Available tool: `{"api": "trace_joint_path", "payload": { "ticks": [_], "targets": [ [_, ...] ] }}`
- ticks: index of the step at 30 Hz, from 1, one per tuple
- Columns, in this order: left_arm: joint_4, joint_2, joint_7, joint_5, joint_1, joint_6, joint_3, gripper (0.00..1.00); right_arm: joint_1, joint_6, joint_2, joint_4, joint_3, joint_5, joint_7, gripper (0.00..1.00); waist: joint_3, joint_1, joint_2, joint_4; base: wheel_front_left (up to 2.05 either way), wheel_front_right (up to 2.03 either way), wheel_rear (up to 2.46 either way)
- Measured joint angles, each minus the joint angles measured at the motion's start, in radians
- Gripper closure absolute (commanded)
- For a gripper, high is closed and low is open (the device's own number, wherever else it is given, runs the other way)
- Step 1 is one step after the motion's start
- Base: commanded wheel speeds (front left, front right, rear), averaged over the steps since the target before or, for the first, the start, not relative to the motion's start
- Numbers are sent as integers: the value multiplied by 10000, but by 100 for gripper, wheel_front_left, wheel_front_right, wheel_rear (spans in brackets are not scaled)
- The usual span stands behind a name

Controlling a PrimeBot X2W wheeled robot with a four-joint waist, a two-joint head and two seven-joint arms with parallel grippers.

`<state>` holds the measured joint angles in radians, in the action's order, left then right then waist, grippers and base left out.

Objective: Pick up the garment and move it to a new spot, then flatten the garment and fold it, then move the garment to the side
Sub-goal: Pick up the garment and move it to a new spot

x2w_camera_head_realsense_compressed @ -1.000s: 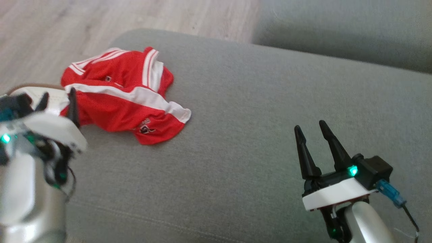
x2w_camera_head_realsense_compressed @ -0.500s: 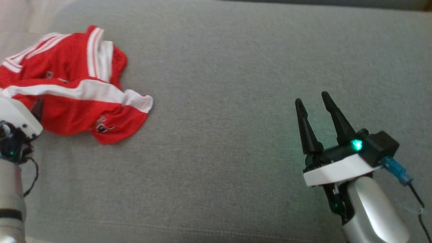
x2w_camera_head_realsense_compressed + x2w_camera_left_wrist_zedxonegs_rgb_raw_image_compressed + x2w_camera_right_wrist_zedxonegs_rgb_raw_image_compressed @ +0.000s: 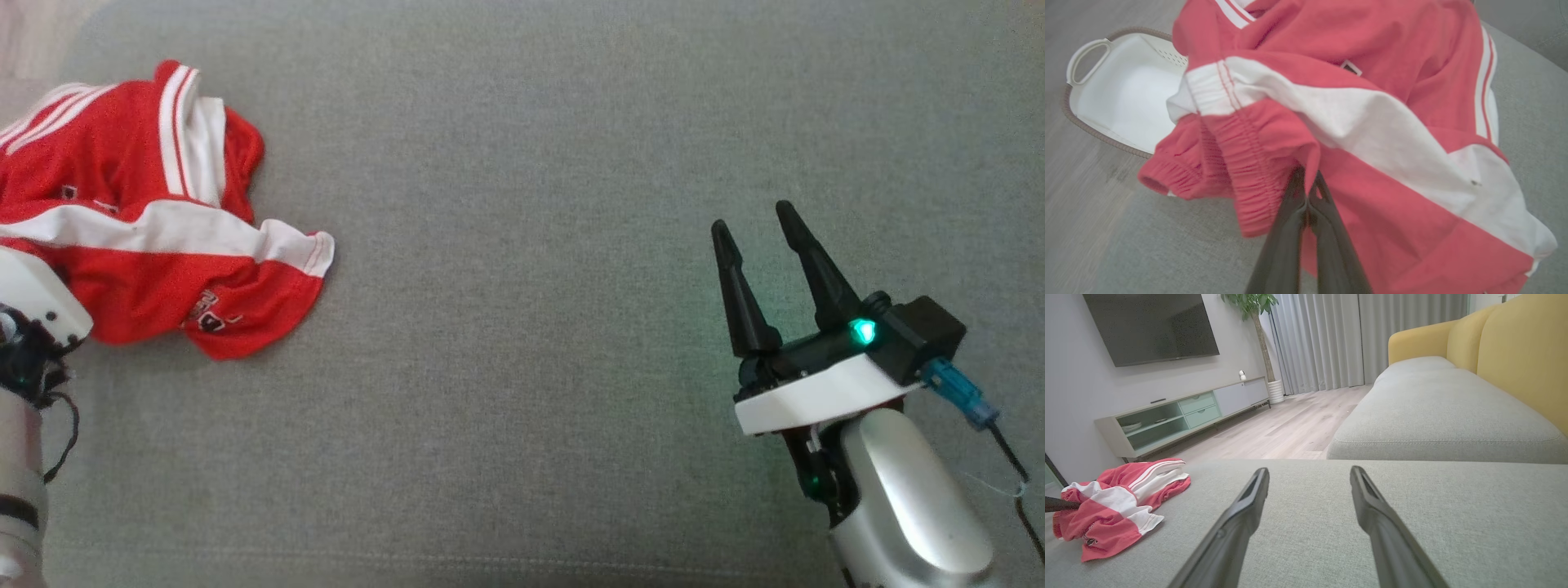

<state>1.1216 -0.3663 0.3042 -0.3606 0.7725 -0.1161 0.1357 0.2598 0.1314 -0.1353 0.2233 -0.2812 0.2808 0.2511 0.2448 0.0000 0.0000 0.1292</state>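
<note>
Wrist view showing left gripper (image 3: 1307, 185) clenching crumpled red-and-white jersey garment (image 3: 1392, 122), head view hiding that pinch, right gripper (image 3: 751, 219) gaping empty.

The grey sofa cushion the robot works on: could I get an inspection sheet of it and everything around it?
Surface: grey fabric sofa cushion, smooth, with the garment at its left end.
Job's things: red-and-white fabric garment, crumpled, not yet flattened.
Clutter: white plastic basket with brown rim, on the floor beside the cushion.
Grippers: left gripper shut on a fold of the garment; right gripper open over bare cushion, holding nothing.
Cables: thin black cable with blue plug at the right wrist; black wire loop at the left wrist.
Surroundings: pale wooden floor, dark wall television, low cabinet, potted plant, grey curtains, yellow sofa backrest.
</note>
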Motion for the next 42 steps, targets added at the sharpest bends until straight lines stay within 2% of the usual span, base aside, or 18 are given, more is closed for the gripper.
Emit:
{"api": "trace_joint_path", "payload": {
  "ticks": [5, 9, 14, 18, 22, 26, 33, 38, 42],
  "targets": [
    [102, -105, -431, 291, 5, -81, -704, 100, -92, 0, 73, 115, -46, 105, 0, 0, -565, 0, 0, 84, 0, 0, 0],
    [-368, -115, -525, 470, -12, -84, -1672, 100, -400, 0, 176, 163, 13, 192, 0, 0, -1176, 0, 0, 134, 0, 0, 0],
    [-1831, -119, -387, -50, -31, -84, -3080, 100, -1106, 0, 324, 222, 94, 215, 0, 0, -1989, -1, 0, 164, 0, 0, 0],
    [-3547, -219, 44, -972, -128, -84, -3877, 100, -1191, 0, 428, 173, 182, 272, 0, 0, -2447, -1, 0, 25, 0, 0, 0],
    [-5584, -407, 405, -1630, -174, -84, -4203, 100, -1234, 0, 546, 134, 274, 270, 0, 0, -2587, -1, 0, -404, 0, 0, 0],
    [-7630, -236, 848, -1990, -386, -52, -4380, 100, -1255, 0, 556, 73, 305, 253, 0, 0, -2640, -1, 0, -930, 0, 0, 0],
    [-10312, 387, 1465, -2514, -1256, 399, -4640, 100, -1207, 0, 495, -249, 445, 169, 2, 0, -2579, -1, 0, -2044, 0, 0, 0],
    [-10828, 1055, 1097, -2675, -2224, 577, -5147, 100, -1182, 0, 337, -437, 460, 169, 2, 0, -2395, 0, 0, -2770, 0, 0, 0],
    [-9823, 1407, 148, -2182, -3375, 483, -6025, 100, -1037, 0, 343, -516, 311, 171, 2, 0, -2165, -1, 0, -3193, 0, 0, 0]
  ]
}}
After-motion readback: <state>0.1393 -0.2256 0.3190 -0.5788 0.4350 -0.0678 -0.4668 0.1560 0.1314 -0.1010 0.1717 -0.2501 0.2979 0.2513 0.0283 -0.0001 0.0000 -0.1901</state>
